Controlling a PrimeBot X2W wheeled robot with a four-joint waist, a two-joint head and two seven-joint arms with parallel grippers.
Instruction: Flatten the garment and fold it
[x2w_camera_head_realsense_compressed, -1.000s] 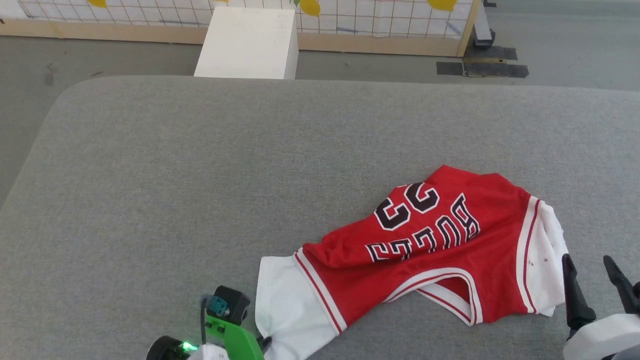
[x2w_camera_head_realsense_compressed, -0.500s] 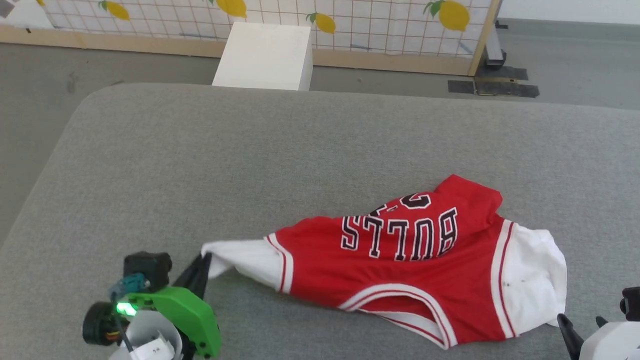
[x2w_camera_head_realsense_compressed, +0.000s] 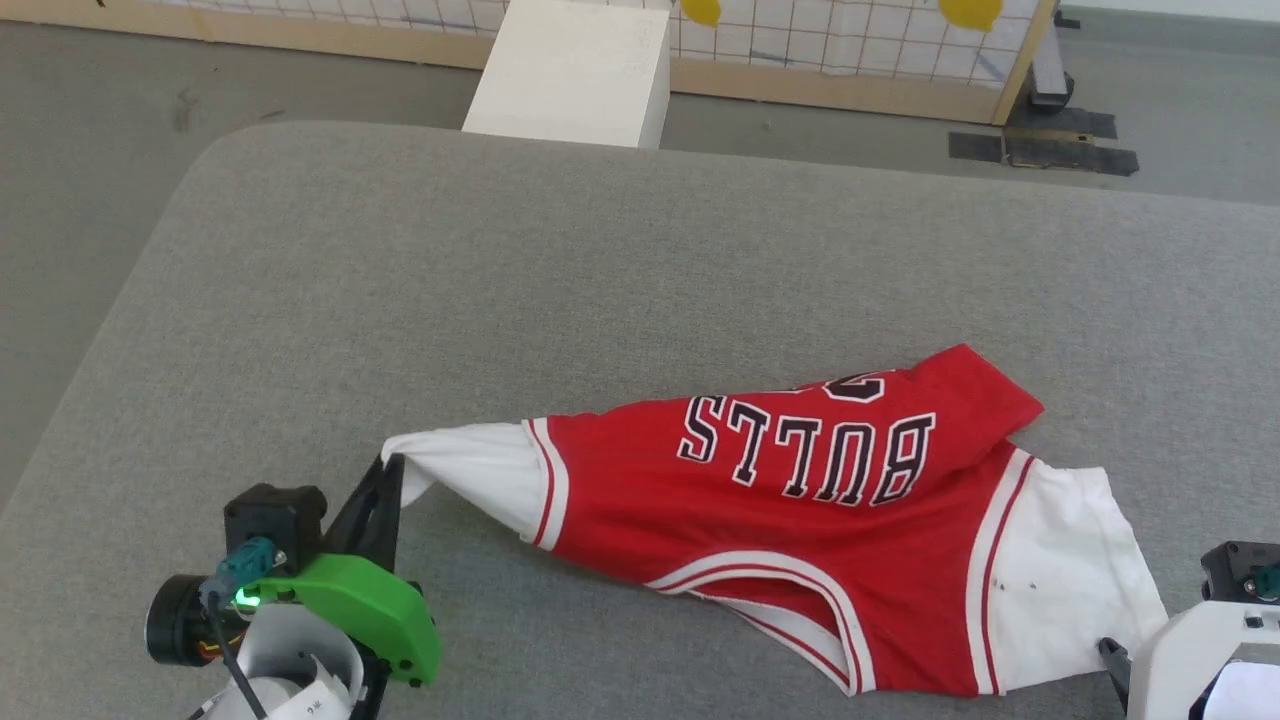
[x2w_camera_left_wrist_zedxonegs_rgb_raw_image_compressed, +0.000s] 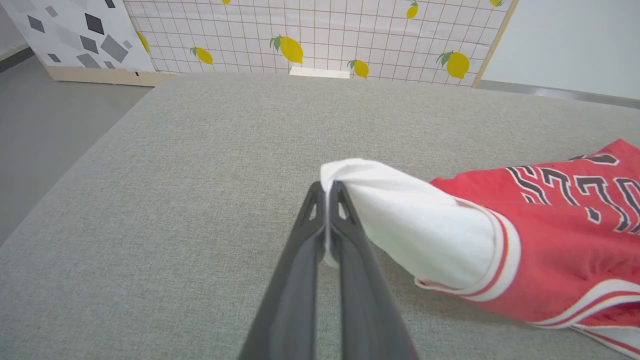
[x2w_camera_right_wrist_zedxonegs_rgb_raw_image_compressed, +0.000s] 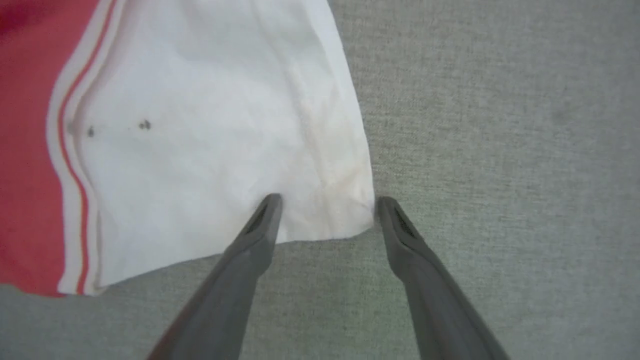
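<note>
- My left pincer (x2w_camera_left_wrist_zedxonegs_rgb_raw_image_compressed: 327, 186) is clamped shut on the tip of a white panel of the shirt (x2w_camera_head_realsense_compressed: 780, 520). A small fold of white cloth pokes out past the fingertips.
- From that grip the shirt runs off to the pincer's right. The white end is raised a little off the grey padded top (x2w_camera_head_realsense_compressed: 500, 280), with a shadow under it. Beyond it the red body with the "BULLS" lettering lies rumpled on the padding.
- My right pincer (x2w_camera_right_wrist_zedxonegs_rgb_raw_image_compressed: 325, 202) stands wide open and holds nothing. It straddles the near corner of the shirt's other white panel. Its left finger is over the cloth and its right finger is just off the hem, over bare padding. I cannot tell whether either tip touches the cloth.
- A few small dark specks mark that white panel, ahead of the right pincer and to its left, beside the red-and-white stripe trim.
- Well ahead of both pincers, past the far edge of the padding, a white box (x2w_camera_head_realsense_compressed: 575, 70) stands on the floor (x2w_camera_head_realsense_compressed: 90, 150).
- A lemon-printed grid panel (x2w_camera_left_wrist_zedxonegs_rgb_raw_image_compressed: 350, 30) stands behind the box.
</note>
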